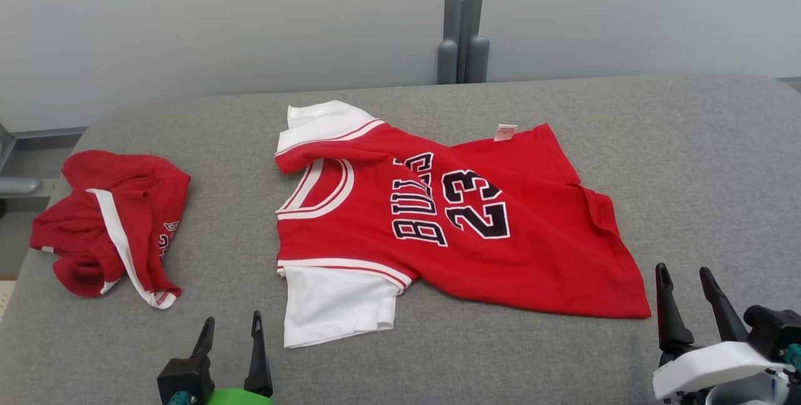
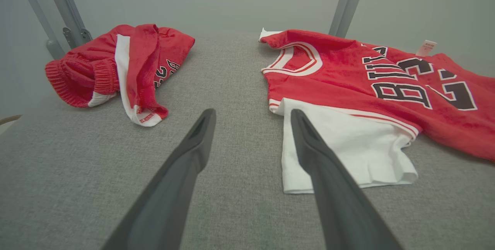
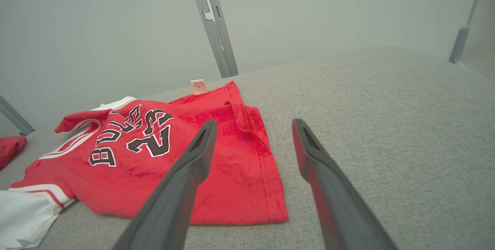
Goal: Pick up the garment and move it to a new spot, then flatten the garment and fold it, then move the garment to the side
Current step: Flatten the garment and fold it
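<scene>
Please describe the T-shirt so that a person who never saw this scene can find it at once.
On the grey surface, look near the middle: the T-shirt lies spread out, red with white sleeves. Unlike the crumpled red garment at the robot's left, it shows a large black "BULLS 23" print.

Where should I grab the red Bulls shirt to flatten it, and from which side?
Probably take the shirt at its near edge, coming from the robot's side: right claw on the near hem corner, left claw on the near white sleeve. Both parts lie flat just ahead of the open claws, whereas the far sleeve and far hem are folded over.
</scene>
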Tool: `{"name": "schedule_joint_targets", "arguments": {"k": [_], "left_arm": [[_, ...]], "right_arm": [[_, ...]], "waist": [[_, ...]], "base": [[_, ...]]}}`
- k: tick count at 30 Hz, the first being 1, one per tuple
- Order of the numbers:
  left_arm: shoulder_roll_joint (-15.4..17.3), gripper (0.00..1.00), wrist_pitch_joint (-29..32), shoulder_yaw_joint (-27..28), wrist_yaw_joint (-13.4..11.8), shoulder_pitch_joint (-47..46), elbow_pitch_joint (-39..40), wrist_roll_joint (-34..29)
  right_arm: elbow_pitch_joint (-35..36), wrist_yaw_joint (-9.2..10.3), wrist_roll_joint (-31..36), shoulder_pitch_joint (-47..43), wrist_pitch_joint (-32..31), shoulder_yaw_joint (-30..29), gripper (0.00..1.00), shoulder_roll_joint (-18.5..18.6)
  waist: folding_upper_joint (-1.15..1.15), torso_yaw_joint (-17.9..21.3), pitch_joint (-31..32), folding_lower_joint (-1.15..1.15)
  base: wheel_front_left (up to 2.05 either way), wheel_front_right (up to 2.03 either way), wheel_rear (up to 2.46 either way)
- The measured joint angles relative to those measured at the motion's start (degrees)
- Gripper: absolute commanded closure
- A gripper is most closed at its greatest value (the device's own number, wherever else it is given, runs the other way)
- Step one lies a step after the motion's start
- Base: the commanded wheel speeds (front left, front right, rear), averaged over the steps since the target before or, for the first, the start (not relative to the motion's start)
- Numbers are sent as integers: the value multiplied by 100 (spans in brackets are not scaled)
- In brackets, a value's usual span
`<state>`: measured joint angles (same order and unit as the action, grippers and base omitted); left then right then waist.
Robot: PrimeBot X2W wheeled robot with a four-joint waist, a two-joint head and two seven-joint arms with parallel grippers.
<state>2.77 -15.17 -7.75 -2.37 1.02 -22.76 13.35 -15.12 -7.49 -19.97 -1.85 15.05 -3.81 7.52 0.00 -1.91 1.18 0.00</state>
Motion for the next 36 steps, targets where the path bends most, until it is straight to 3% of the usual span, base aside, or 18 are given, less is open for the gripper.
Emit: {"name": "schedule_joint_targets", "arguments": {"k": [15, 36], "left_arm": [[0, 0, 0, 297, 12, 401, 339, -240], [0, 0, 0, 264, 135, 487, 508, -244]], "right_arm": [[83, 0, 598, -119, 0, 32, 0, -189], [116, 0, 609, -140, 0, 64, 0, -237]], "waist": [[0, 102, 338, 0], [0, 240, 266, 0]], "base": [[0, 0, 0], [0, 0, 0]]}}
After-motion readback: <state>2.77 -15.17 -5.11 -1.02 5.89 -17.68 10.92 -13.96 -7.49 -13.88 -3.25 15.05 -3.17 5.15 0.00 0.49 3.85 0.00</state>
